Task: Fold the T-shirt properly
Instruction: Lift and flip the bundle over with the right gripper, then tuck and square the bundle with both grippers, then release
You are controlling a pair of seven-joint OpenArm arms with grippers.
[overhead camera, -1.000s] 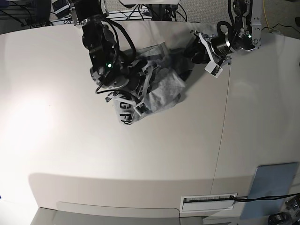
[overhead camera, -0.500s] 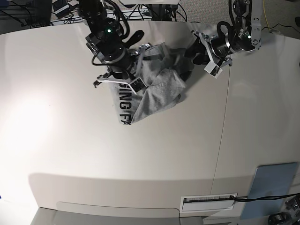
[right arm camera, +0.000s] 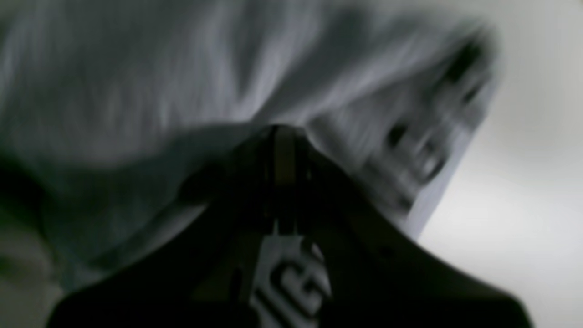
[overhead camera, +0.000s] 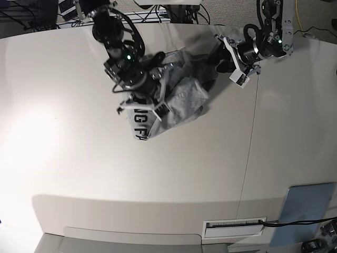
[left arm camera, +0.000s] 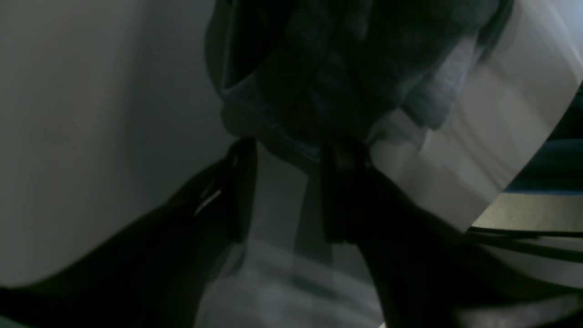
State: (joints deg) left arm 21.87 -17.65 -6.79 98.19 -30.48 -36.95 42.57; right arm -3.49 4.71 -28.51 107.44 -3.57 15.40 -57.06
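Observation:
The heather-grey T-shirt point(overhead camera: 181, 103) lies bunched at the back middle of the table, with black lettering point(overhead camera: 139, 124) showing on its front-left flap. In the base view my right gripper point(overhead camera: 142, 108) is above that flap. In the blurred right wrist view the right gripper point(right arm camera: 282, 136) has its fingers pressed together above the T-shirt point(right arm camera: 182, 68). My left gripper point(overhead camera: 217, 62) is at the shirt's right edge. In the left wrist view the left gripper point(left arm camera: 291, 155) is open, and the hem of the T-shirt point(left arm camera: 364, 68) lies right at its fingertips.
The white table point(overhead camera: 79, 158) has a seam point(overhead camera: 251, 137) running front to back on its right side. A grey-blue panel point(overhead camera: 308, 211) and a label slot point(overhead camera: 234, 226) sit at the front right. Cables and equipment point(overhead camera: 68, 8) crowd the back edge.
My right arm swung back and left, exposing more lettering, then came forward again over the lettered flap. The flap stayed where it was. The left arm stayed put.

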